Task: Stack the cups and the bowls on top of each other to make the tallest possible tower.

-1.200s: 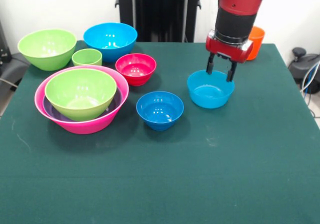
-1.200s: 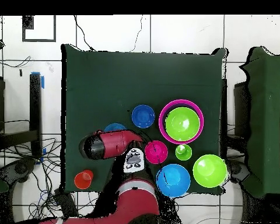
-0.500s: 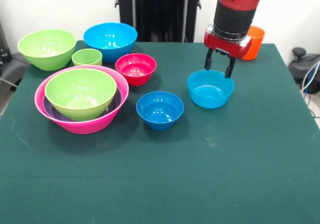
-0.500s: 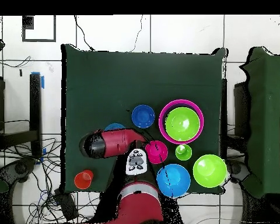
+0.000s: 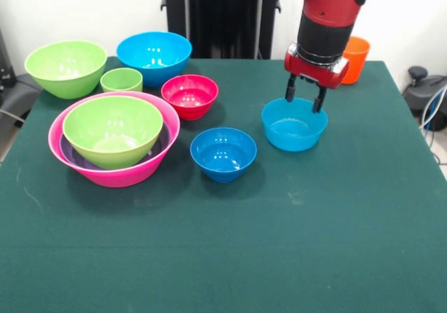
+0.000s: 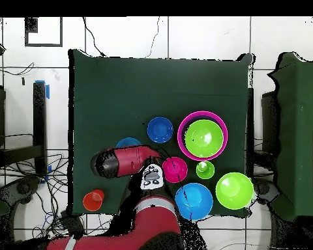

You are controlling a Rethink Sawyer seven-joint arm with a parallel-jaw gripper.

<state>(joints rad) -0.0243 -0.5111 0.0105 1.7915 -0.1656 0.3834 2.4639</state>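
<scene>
Green, purple and pink make up the only stack we can see so far: at the left of the front view a lime-green bowl [image 5: 112, 128] sits nested in the purple bowl [image 5: 68, 150], which sits in the huge pink bowl [image 5: 143, 168]. Behind them the second lime-green bowl [image 5: 66, 67], the short green cup [image 5: 121, 79] and the large blue bowl [image 5: 154, 56] stand loose on the table [image 5: 230, 257]. Moving right, we find the small red bowl [image 5: 189, 95] and small blue bowl [image 5: 223, 153], also single. Further right the gripper [image 5: 304, 98] hangs with its fingers spread and empty, just over the far rim of the teal bowl [image 5: 294, 123]. The orange cup [image 5: 355, 58] waits at the far right corner. We judge most of the tower remains unbuilt.
</scene>
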